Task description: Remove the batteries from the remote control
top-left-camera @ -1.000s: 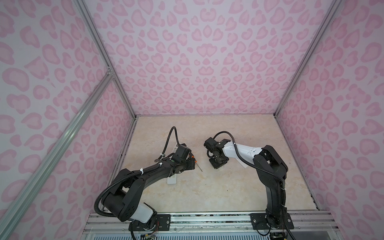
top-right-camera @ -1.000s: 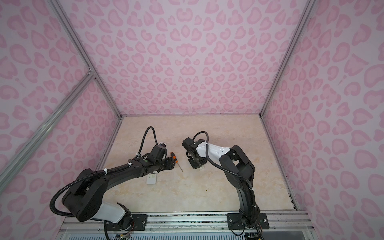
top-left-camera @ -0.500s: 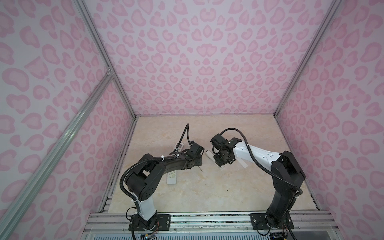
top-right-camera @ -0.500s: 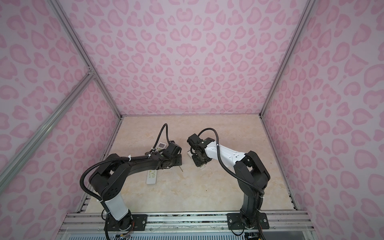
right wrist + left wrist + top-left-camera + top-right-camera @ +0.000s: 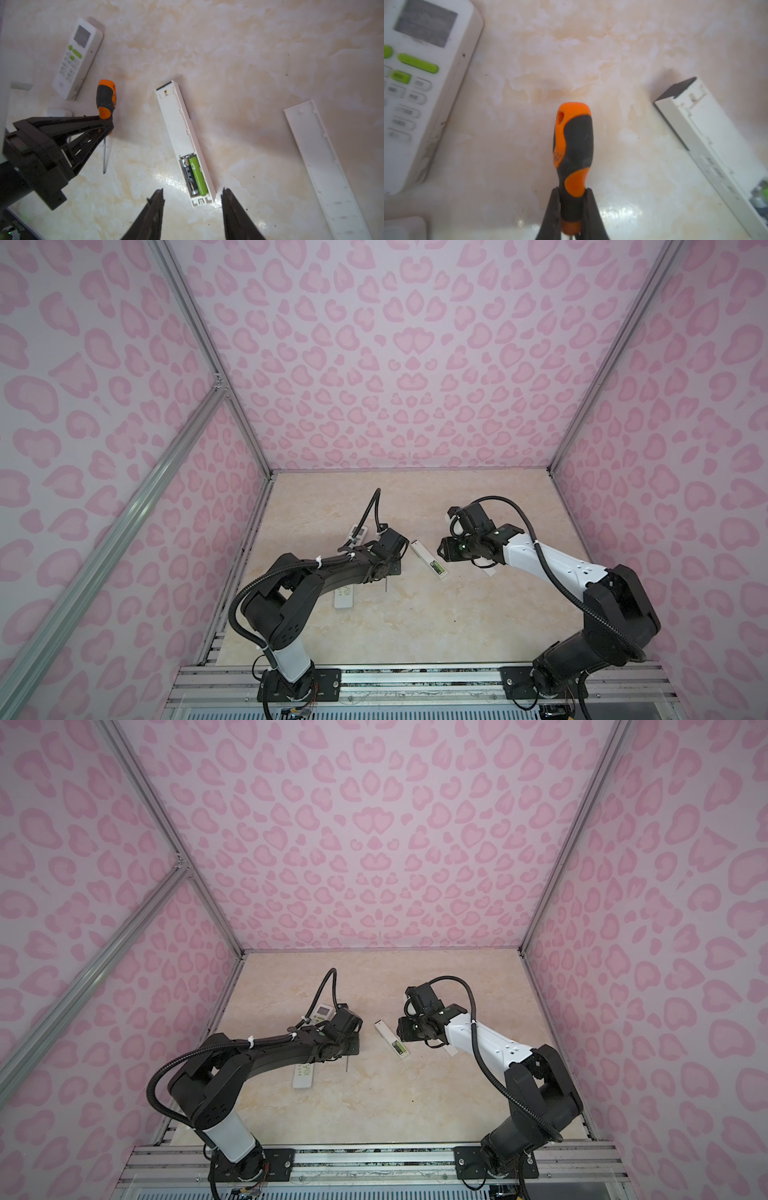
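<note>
The batteries lie just ahead of the half-spread right gripper, long axis pointing away from it, seemingly untouched; the left gripper pinches the screwdriver.

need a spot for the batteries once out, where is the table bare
Bare: the table between the open remote and the front rail, and along the back wall. Crowded: left middle, screen remote, half-hidden remote, screwdriver, left hand.

Screwdriver shaft cut off past left hand
</note>
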Controlling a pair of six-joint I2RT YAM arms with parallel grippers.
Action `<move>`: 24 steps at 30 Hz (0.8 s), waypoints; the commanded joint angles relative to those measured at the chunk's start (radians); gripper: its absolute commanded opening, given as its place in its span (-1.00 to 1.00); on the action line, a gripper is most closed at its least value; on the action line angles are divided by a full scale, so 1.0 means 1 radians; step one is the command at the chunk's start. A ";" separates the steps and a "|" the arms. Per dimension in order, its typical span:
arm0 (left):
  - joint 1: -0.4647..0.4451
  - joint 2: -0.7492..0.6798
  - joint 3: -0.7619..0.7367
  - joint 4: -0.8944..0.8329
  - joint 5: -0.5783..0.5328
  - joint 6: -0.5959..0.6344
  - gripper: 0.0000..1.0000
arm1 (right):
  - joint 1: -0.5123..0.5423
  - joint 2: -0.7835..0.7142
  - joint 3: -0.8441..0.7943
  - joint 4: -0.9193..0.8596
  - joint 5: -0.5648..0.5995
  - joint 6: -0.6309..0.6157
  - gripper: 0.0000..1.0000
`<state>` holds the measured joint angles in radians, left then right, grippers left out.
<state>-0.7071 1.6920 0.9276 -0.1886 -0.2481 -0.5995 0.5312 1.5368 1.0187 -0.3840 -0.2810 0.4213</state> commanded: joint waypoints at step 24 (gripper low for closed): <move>0.002 -0.289 -0.081 0.192 0.488 0.297 -0.93 | 0.066 0.075 -0.081 0.643 -0.420 0.322 0.12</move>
<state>-0.7059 1.4082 0.8455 -0.0658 0.1543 -0.3206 0.5900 1.5955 0.9310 0.2188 -0.6682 0.7231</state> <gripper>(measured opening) 0.165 0.556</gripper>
